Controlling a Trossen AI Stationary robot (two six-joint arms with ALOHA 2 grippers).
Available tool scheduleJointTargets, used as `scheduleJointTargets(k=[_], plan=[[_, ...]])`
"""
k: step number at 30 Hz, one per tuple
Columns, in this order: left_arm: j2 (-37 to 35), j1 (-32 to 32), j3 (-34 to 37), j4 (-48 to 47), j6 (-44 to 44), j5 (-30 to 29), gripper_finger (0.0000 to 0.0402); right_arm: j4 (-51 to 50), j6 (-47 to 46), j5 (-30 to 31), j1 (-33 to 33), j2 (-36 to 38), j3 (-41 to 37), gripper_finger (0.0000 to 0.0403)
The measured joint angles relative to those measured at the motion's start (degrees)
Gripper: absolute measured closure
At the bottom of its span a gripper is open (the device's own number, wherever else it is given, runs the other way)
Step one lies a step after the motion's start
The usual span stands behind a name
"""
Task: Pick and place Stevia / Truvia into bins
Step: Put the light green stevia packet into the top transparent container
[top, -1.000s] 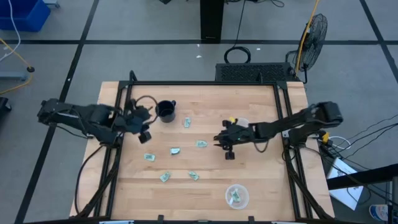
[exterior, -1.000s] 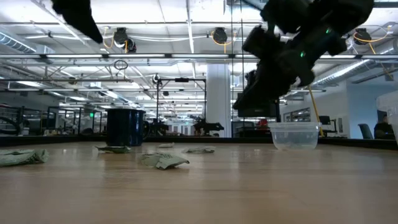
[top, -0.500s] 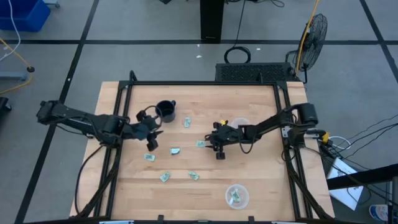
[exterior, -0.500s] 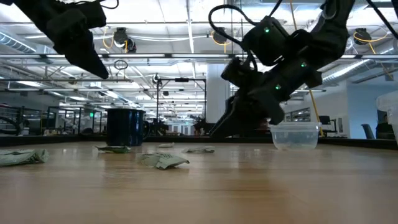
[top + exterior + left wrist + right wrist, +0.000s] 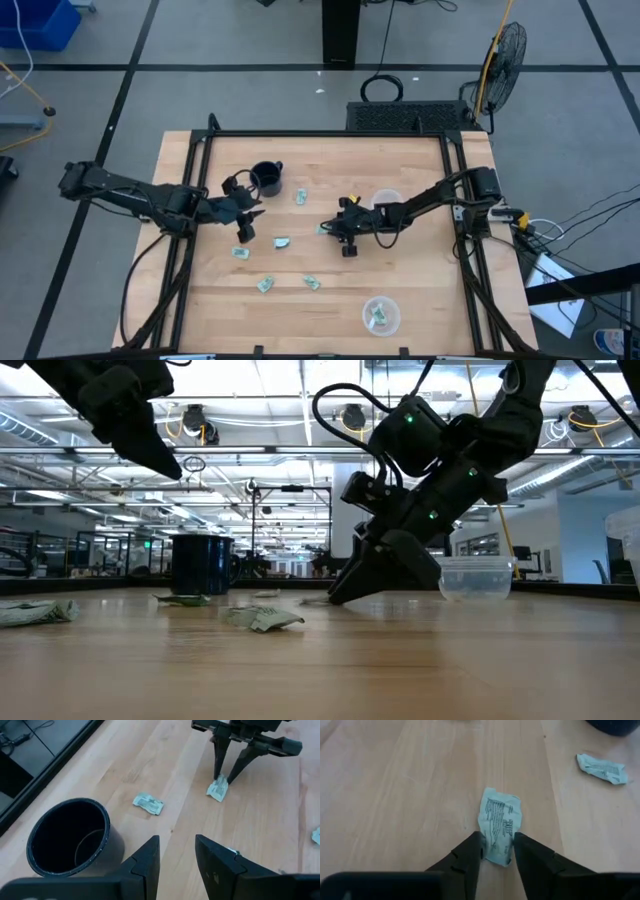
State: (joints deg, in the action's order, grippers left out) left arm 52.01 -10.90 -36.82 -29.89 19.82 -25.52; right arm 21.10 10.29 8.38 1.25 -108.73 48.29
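though creased, sachet (image 5: pixel 500 824) print unreadable

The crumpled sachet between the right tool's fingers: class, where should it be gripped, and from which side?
Grip the sachet across its narrow width, coming from above. It lies flat on the table, so only its raised, crumpled long edges offer purchase; the right tool already straddles them.
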Motion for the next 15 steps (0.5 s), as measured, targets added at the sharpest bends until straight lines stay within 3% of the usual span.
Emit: scheduleJointTargets(k=[7,11,15], plan=[[0.02,0.00,0.00,0.00,0.14,0.04,0.0270,-0.27,1.11,0.77,-0.04,1.04,-0.13,0.0391],[0.02,0.00,0.00,0.02,0.21,0.05,0.0270,-3.61,2.83,3.35,0.11,5.06,-0.31,0.0392],[0.02,-0.01,0.00,-0.07,0.97,0.11,0.0270,-14.17,2.30,11.05,1.50,14.72,-0.24,0.0399]])
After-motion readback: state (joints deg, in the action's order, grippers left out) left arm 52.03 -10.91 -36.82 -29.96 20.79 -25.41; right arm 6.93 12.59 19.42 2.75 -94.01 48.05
